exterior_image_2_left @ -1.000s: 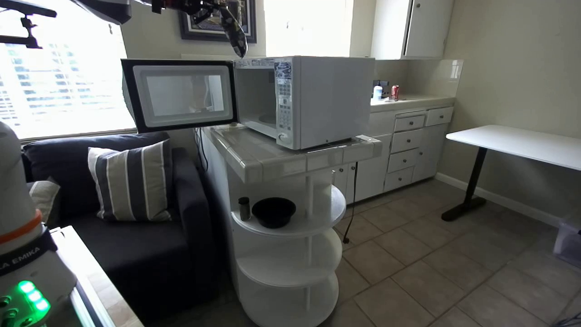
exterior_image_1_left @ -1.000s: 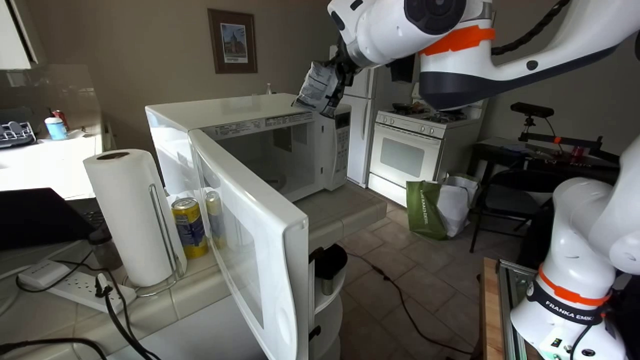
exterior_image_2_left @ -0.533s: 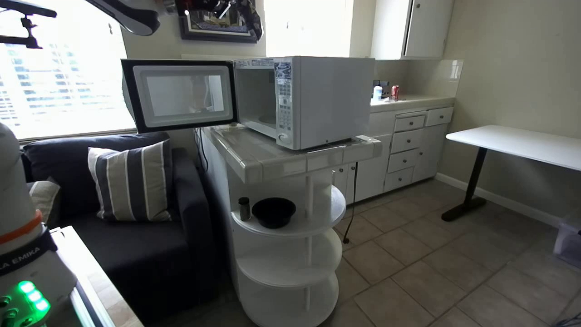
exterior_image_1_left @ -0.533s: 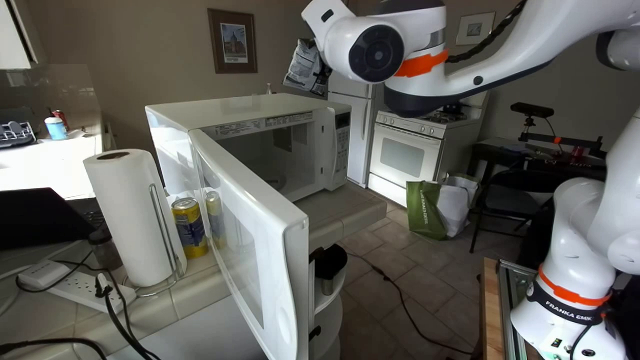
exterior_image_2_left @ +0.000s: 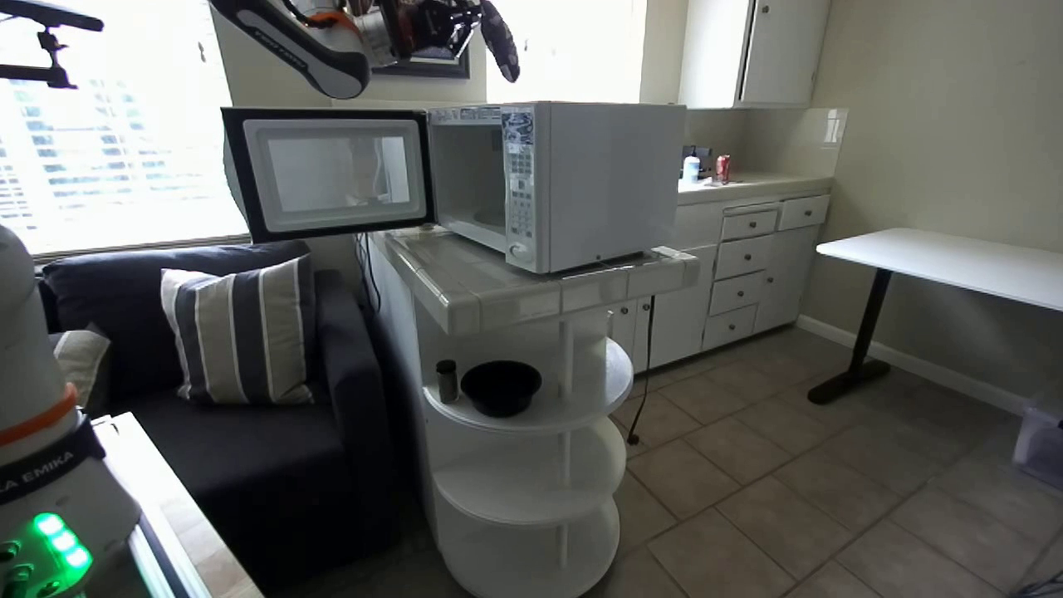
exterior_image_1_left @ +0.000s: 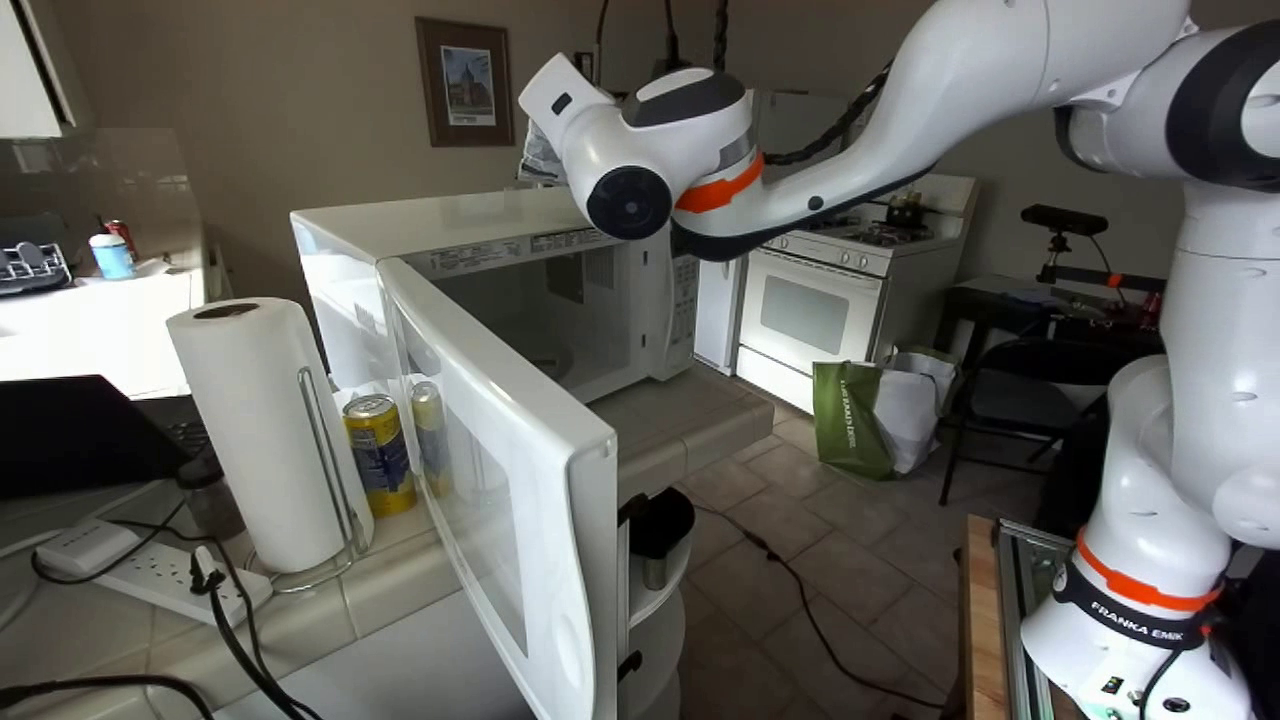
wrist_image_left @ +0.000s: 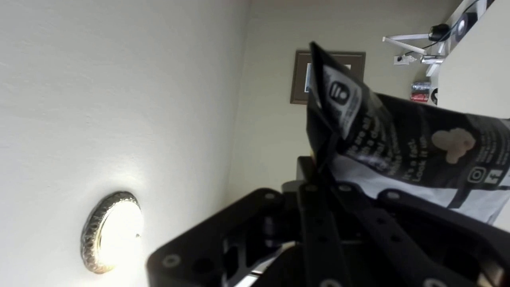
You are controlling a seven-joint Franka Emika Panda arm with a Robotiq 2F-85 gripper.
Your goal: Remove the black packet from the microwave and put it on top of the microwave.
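Microwave, white, one; seated on a tiled counter, its door swung wide. Packet, black with pale print, one; in the air, higher than the microwave's top and apart from it, "It's a fact. Look it up." legible in the wrist view; partly hidden behind the arm in an exterior view. Gripper, dark; jaws drawn together on one edge of the packet, likewise higher than the microwave. Roll, white paper, and can, yellow and blue, upright; both beside the microwave, the can nearer its door. Bowl, black, and container, dark-topped; side by side on a rounded shelf lower than the microwave. Stove, white, and bag, green and white, on the floor; both well apart from the microwave.
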